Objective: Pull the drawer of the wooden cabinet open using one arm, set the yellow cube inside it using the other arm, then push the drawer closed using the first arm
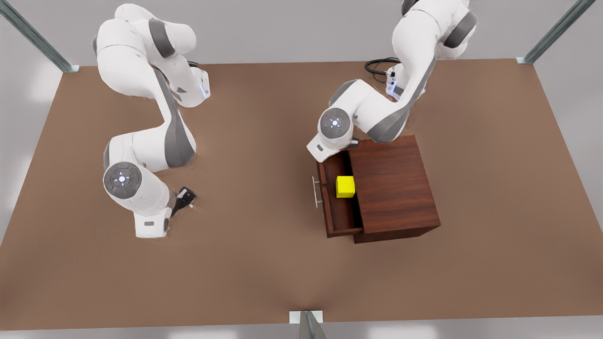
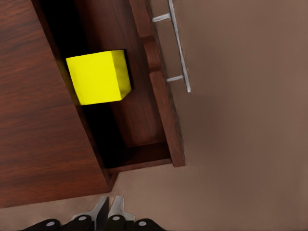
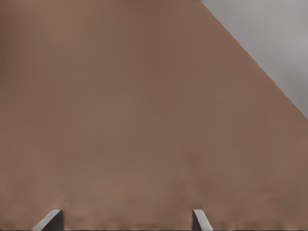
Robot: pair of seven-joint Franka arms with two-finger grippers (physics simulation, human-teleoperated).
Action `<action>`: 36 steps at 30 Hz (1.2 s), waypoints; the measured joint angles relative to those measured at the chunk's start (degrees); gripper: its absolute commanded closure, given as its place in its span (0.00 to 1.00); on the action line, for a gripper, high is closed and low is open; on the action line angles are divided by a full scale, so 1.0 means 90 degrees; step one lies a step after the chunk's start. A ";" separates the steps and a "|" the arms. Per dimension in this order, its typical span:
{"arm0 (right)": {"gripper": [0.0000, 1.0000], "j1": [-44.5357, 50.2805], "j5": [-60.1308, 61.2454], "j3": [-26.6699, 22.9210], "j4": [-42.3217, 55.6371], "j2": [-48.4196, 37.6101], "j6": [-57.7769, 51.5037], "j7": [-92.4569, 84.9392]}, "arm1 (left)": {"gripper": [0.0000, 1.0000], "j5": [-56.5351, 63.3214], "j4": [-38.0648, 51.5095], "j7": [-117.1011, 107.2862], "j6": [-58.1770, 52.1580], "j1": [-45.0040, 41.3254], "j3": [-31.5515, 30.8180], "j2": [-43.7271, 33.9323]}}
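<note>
Fingers pressed together, the left gripper (image 2: 108, 211) is hovering by the cabinet (image 1: 395, 188) while the yellow cube (image 1: 345, 187) is sitting inside the open drawer (image 1: 337, 212), leaving only the push shut; the right gripper (image 3: 127, 222), fingers apart, is waiting over bare table (image 1: 264, 263).

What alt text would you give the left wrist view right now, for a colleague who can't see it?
The yellow cube sits inside the pulled-out drawer of the wooden cabinet, against the shadowed opening. The drawer's silver bar handle faces the bare brown table. The left hand is at the picture's edge, fingers together, off the drawer's corner and holding nothing.
</note>
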 measured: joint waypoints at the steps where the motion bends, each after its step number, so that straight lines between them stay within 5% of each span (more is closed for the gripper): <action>1: 0.00 -0.0229 -0.0062 -0.0037 -0.0151 -0.0442 -0.0415 0.0216 | 0.79 0.0144 0.0202 -0.0646 0.0297 -0.0332 -0.0021 0.0325; 5: 0.00 -0.0764 0.0034 -0.0095 -0.2090 -0.2033 -0.0836 0.0976 | 0.79 0.0726 0.0724 -0.3403 0.1325 -0.0820 -0.0008 0.1313; 18: 0.00 -0.0840 0.0238 -0.0107 -0.2297 -0.1891 -0.0895 0.2505 | 0.79 0.1441 0.0058 -1.0224 0.4175 -0.0778 0.0144 0.1838; 36: 0.00 -0.0884 0.0404 -0.0113 -0.2394 -0.1827 -0.0787 0.3381 | 0.79 0.1573 -0.0112 -1.2815 0.4072 -0.0196 0.0031 0.1894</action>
